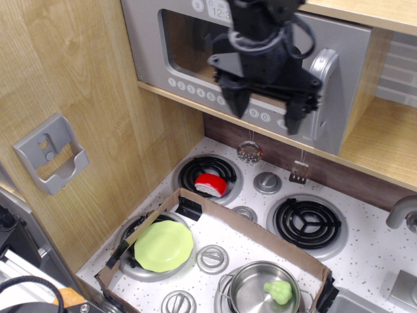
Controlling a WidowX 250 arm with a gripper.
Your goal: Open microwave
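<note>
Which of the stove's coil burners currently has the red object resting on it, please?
The back-left burner, below the microwave's left end, carries the red object; the back-right burner is bare.

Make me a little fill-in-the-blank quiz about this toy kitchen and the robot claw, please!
1. The microwave door is ____.
2. The gripper hangs in front of the door with its fingers spread ____.
3. The silver pot holds a small ____ toy.
4. The red item sits on the back-left ____.

Missing words: closed; open; green; burner
</note>
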